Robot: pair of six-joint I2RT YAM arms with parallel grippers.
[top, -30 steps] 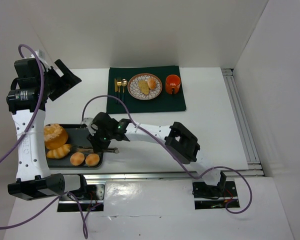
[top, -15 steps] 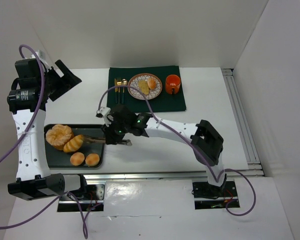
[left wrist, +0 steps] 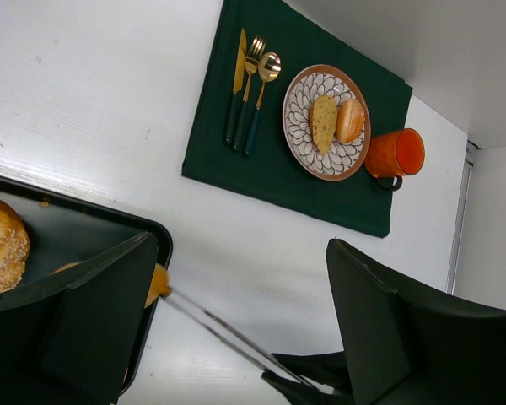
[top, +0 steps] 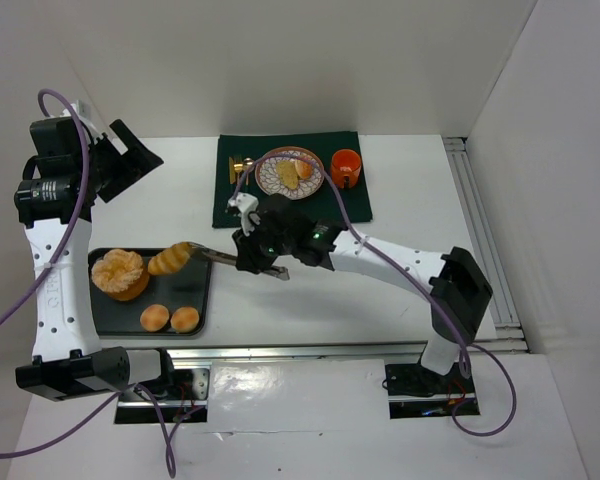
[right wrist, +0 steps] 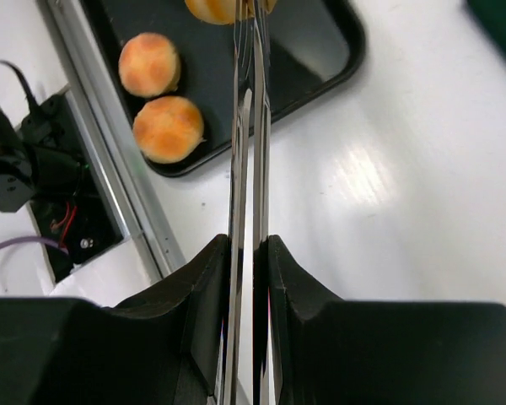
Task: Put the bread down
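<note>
One long roll hangs over the tray's far-right part, pinched at one end by tongs. The rt gripper is clenched on the tong handles; the left gripper is released, idle beyond tray's far-left corner. Risk: thin tips grip only an end, so roll may swivel or slip out, dropping short of plate past tray's far side. Long axis slants: tong-side end twd tray's far-right corner, other end twd big bun.
</note>
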